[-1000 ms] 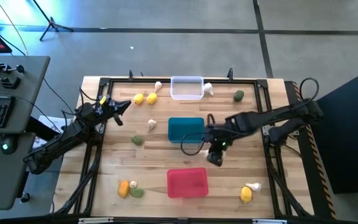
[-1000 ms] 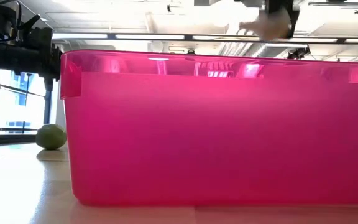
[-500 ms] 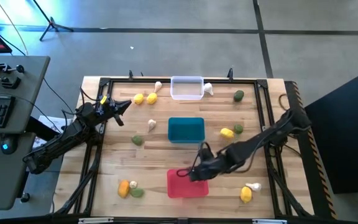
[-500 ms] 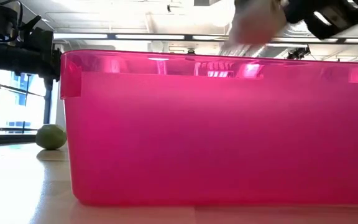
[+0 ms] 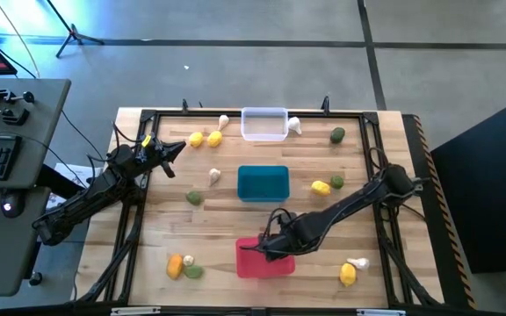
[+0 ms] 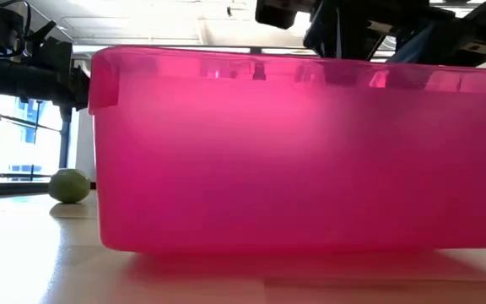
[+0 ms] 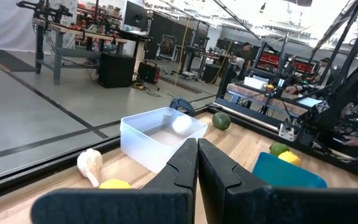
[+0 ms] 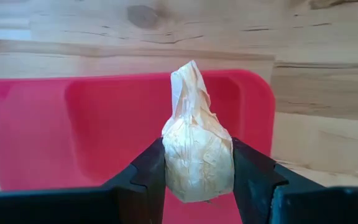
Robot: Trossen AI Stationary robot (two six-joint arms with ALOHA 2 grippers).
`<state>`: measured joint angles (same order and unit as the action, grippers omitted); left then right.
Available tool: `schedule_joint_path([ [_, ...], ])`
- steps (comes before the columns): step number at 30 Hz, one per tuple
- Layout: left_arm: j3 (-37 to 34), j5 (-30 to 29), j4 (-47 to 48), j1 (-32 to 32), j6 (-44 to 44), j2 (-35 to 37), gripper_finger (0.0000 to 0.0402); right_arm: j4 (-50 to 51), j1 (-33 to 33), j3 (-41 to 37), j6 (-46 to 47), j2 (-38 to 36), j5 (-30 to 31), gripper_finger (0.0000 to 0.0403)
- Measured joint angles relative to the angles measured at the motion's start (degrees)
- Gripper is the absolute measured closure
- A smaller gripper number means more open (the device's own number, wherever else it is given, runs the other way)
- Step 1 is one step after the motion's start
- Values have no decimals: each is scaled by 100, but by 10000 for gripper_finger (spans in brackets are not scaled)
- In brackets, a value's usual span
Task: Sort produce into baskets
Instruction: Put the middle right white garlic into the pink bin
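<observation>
Well, right gripper (image 8: pixel 197 171): clamped the garlic bulb (image 8: pixel 196 155) at its belly, over the red basket's (image 5: pixel 265 268) two-o'clock corner.
Handling: looked light, papery, crushable.
Left gripper (image 7: pixel 197 163): shut, empty, waiting at nine o'clock.

Three tubs sit in a row down the middle of the tabletop (image 5: pixel 235 219): one tub (image 5: pixel 263 124) at the far edge, another (image 5: pixel 263 183) at the centre, and the third (image 5: pixel 271 263) by the near edge. The right hand (image 5: pixel 266 248) hangs over that near tub's far rim, holding a garlic bulb (image 8: pixel 196 152) above its inside. The left hand (image 5: pixel 172 149) waits at the left edge, fingers together.
</observation>
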<state>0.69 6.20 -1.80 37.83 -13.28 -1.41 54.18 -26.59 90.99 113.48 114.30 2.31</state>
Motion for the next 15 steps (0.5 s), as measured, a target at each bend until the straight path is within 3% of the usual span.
schedule_joint_path([
  [15,0,2,-2,-1,12,0,401,4,-146,10,399,42,-431,272],
])
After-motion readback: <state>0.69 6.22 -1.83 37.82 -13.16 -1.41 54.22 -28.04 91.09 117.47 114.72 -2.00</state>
